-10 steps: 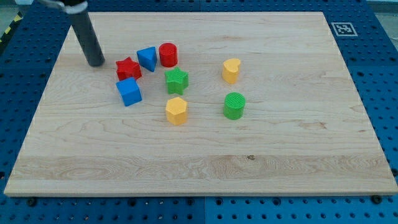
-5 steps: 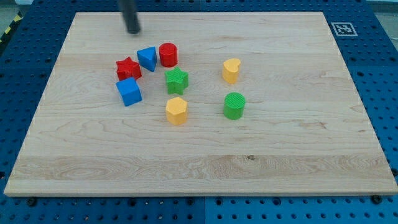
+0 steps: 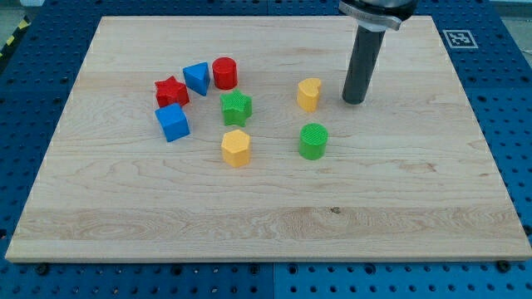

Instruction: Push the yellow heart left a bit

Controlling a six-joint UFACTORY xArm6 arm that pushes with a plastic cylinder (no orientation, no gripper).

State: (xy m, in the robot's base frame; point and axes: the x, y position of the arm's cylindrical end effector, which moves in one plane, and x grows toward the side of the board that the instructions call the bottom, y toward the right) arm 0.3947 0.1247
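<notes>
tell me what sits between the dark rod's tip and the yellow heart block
Nothing: in the camera view only bare wooden board separates my tip from the yellow heart block.

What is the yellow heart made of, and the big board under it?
The yellow heart looks like plastic: solid bright colour with a matt, faintly ridged surface, maybe printed. The board looks like pale wood, since long grain lines and a small dark knot show. My tip stands just to the heart's right in the view, not touching.

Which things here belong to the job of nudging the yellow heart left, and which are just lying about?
Job: yellow heart; my tip, just to its right.
Lying about: red star; blue triangle; red cylinder; green star; blue cube; yellow hexagon; green cylinder.
</notes>
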